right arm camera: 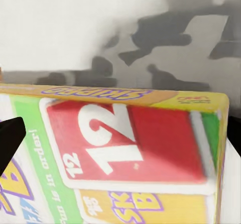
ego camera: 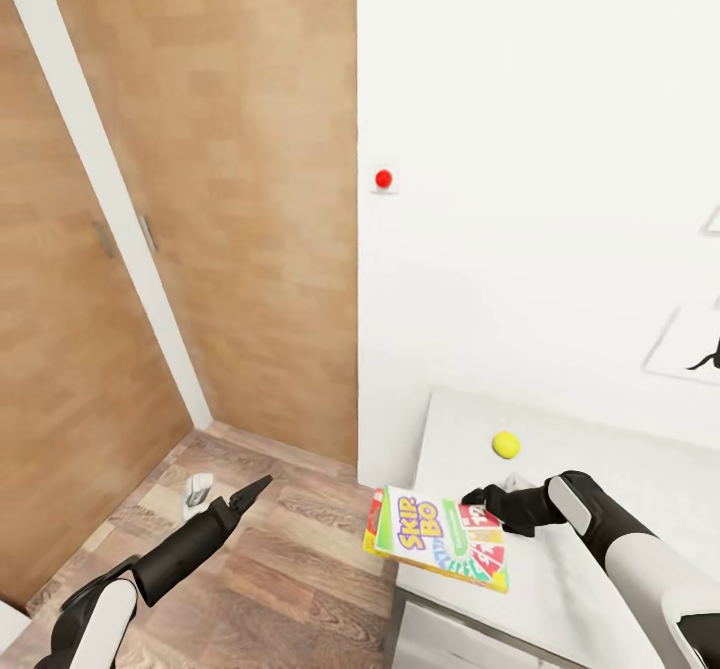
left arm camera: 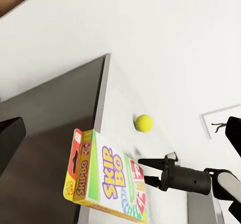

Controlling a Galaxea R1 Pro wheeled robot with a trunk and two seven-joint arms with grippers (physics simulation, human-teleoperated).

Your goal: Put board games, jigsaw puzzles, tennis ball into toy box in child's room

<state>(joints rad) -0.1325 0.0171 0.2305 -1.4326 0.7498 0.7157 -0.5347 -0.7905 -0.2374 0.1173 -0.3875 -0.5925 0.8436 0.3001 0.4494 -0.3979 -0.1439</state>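
A: Where is the board game (ego camera: 440,541)?

B: Resting on the table by your right gripper's open fingers, hanging past the table (ego camera: 600,469) corner, near the tennis ball (ego camera: 506,444).

A: The step?

B: Likely reaching to grasp it. Find the toy box next. Your left gripper (ego camera: 255,490) looks open, empty.

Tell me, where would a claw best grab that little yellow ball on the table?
Probably across the tennis ball at its widest part, coming straight down from above. It is round and sits alone on the flat table, with bare tabletop all around it, so a claw finger can drop down on either side.
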